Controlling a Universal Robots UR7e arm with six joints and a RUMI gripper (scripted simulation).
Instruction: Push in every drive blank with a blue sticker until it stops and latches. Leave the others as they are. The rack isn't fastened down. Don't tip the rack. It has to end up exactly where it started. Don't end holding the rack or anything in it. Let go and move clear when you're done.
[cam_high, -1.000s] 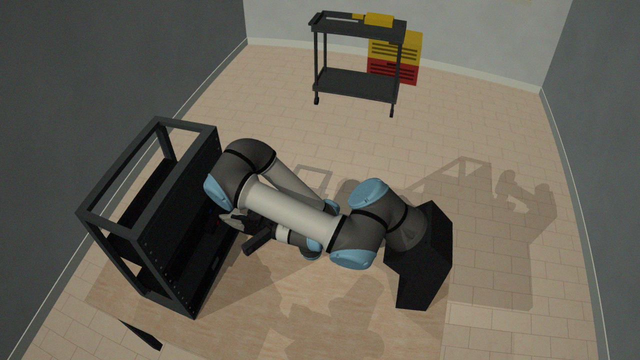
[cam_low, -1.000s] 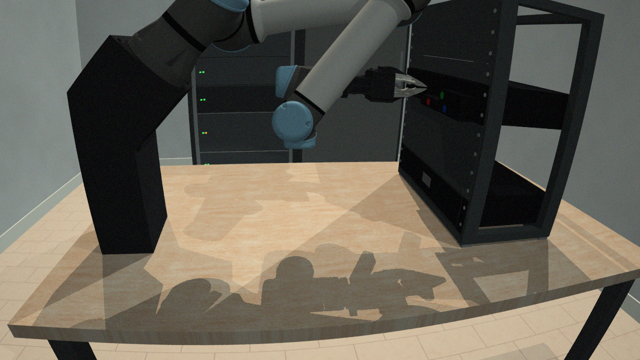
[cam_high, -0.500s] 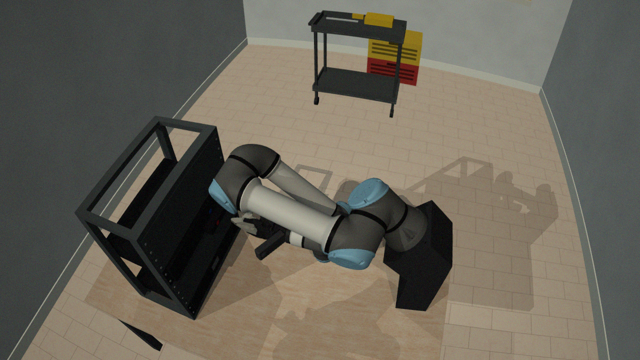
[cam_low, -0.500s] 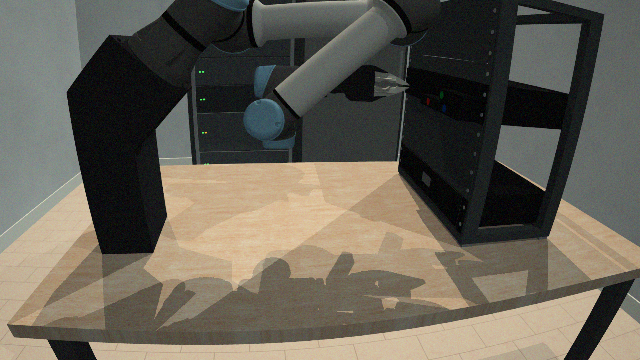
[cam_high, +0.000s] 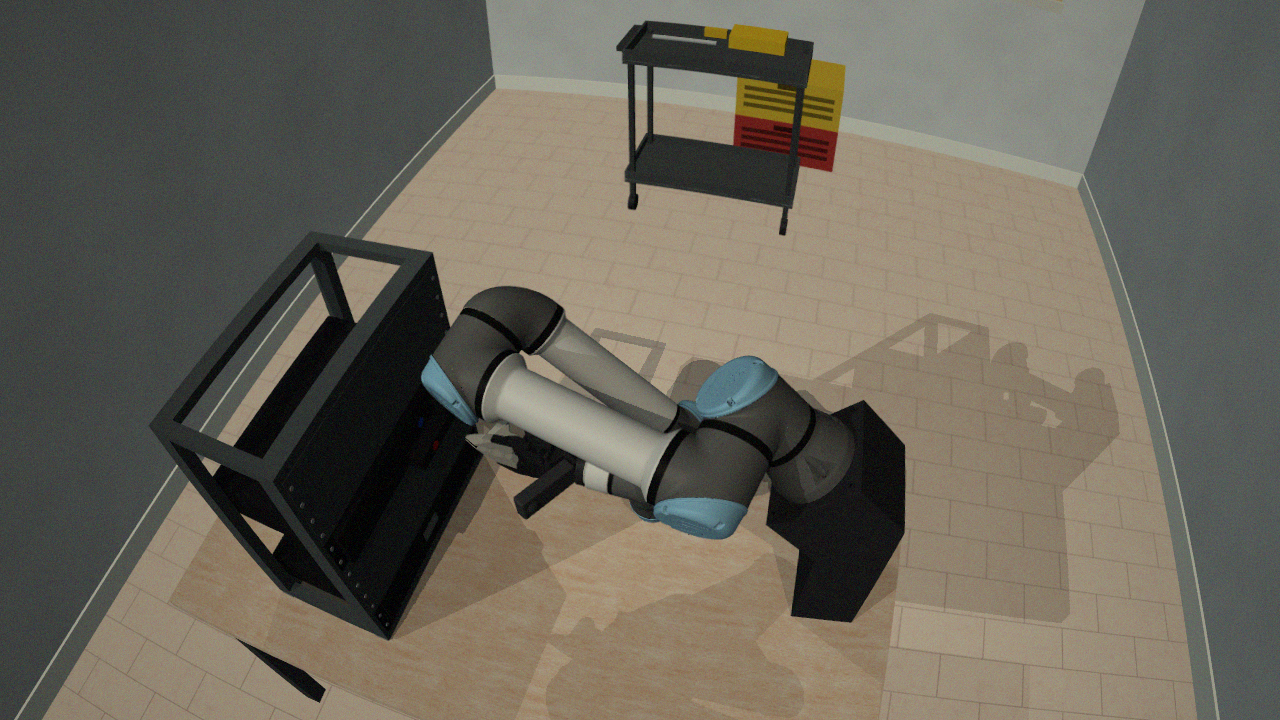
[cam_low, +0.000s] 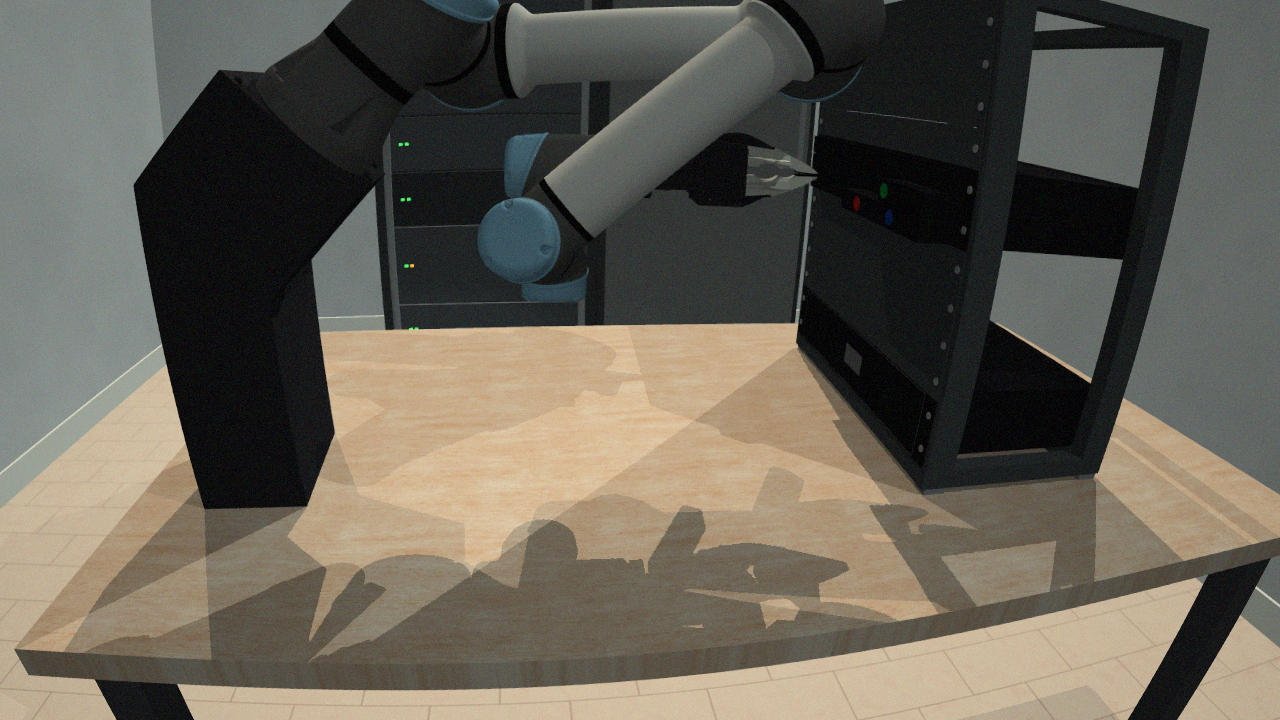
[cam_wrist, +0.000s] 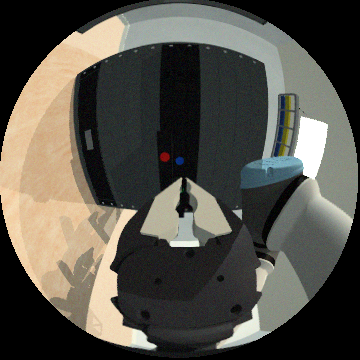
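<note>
The dark rack (cam_high: 214, 450) (cam_low: 991, 223) (cam_wrist: 230, 100) stands upright on the table. Its black drive bay carries blanks with a blue sticker (cam_high: 421, 420) (cam_low: 888, 217) (cam_wrist: 180, 161), a red sticker (cam_high: 435, 444) (cam_low: 856, 203) (cam_wrist: 165, 157) and a green sticker (cam_low: 883, 190). In the wrist view the green one is mostly hidden behind the fingers. Part of the blank row stands proud of the bay; black on black hides how far each blank sticks out. My gripper (cam_high: 471, 438) (cam_low: 815, 173) (cam_wrist: 183, 179) is shut and empty, pointing at the bay. Whether its tips touch anything cannot be told.
The rack stands on the wooden table (cam_low: 537, 376), facing the arm's black pedestal (cam_high: 836, 537) (cam_low: 241, 313). My forearm and elbow are close to the rack's upper front. A dark cart (cam_high: 707, 170) and a tall server cabinet (cam_low: 487, 197) stand beyond the table.
</note>
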